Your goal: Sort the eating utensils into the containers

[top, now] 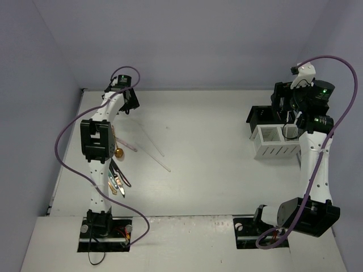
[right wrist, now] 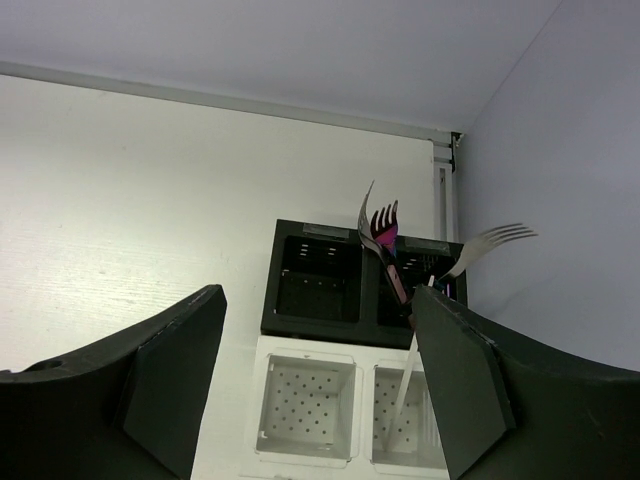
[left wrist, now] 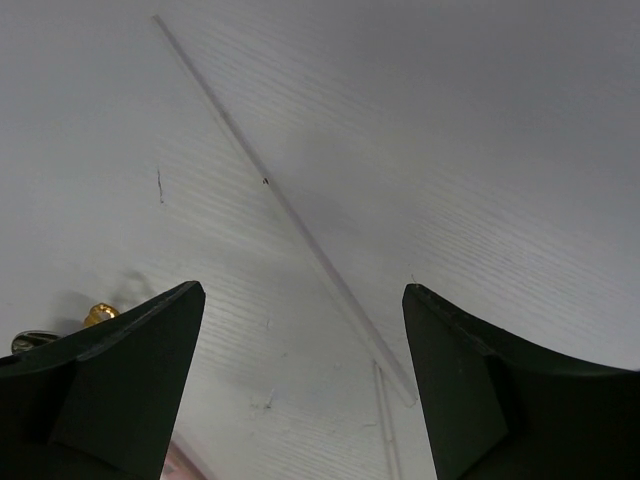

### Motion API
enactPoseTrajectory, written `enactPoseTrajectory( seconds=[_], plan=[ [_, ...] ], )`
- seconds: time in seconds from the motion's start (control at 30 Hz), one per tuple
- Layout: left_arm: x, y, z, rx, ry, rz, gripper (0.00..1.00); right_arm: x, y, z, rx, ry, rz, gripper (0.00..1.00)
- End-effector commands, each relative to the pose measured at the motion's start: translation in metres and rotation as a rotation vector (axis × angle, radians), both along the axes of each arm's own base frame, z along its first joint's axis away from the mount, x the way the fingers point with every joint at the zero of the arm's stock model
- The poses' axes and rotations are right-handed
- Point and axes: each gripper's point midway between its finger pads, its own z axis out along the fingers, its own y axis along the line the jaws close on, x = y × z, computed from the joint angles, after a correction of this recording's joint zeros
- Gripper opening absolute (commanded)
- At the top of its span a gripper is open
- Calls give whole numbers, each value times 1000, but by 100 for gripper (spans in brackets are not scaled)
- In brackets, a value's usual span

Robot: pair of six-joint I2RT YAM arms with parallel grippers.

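Note:
My left gripper (top: 128, 102) is open and empty at the table's far left, low over a thin pale stick (left wrist: 290, 215) that runs between its jaws; a second stick (left wrist: 385, 430) lies just beyond. The sticks (top: 152, 141) lie on the table right of that arm. A gold spoon (top: 118, 152) and dark and teal-handled knives (top: 116, 177) lie beside the left arm. My right gripper (top: 285, 107) is open and empty above the joined bins. The black bin (right wrist: 320, 280) holds forks (right wrist: 385, 235) with pink handles. The white bin (right wrist: 310, 410) holds one pale stick (right wrist: 405, 385) in its right compartment.
The bins (top: 272, 133) stand at the table's far right near the right wall (right wrist: 560, 180). The left arm's links (top: 96, 141) and purple cable (top: 62, 147) hang over the utensil pile. The back wall runs close behind both grippers.

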Motion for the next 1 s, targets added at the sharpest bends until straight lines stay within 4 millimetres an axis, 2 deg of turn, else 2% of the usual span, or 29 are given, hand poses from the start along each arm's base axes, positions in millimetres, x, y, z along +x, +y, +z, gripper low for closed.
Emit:
enactPoseTrajectory(
  seconds=[0.0, 0.23, 0.4, 0.47, 0.53, 0.63, 0.8, 0.97],
  plan=[
    [14, -4, 15, -46, -61, 48, 77, 0, 3, 28, -18, -80, 2, 73],
    [20, -13, -3, -91, -42, 46, 77, -2, 4, 29, -25, -72, 8, 73],
    [16, -15, -15, -105, -14, 43, 75, -2, 5, 30, -24, -72, 11, 72],
    [13, -16, -20, -113, 1, 38, 69, -2, 6, 30, -23, -73, 15, 72],
    [11, -17, -22, -126, 11, 28, 56, -3, 6, 31, -23, -74, 17, 72],
    [10, -23, -23, -146, 16, 0, 44, -3, 7, 31, -19, -74, 21, 71],
    [14, -30, -21, -175, 7, -30, 36, -4, 9, 30, -20, -74, 25, 71],
    [17, -34, -23, -179, 3, -60, 20, -5, 10, 30, -17, -74, 29, 71]
  ],
)
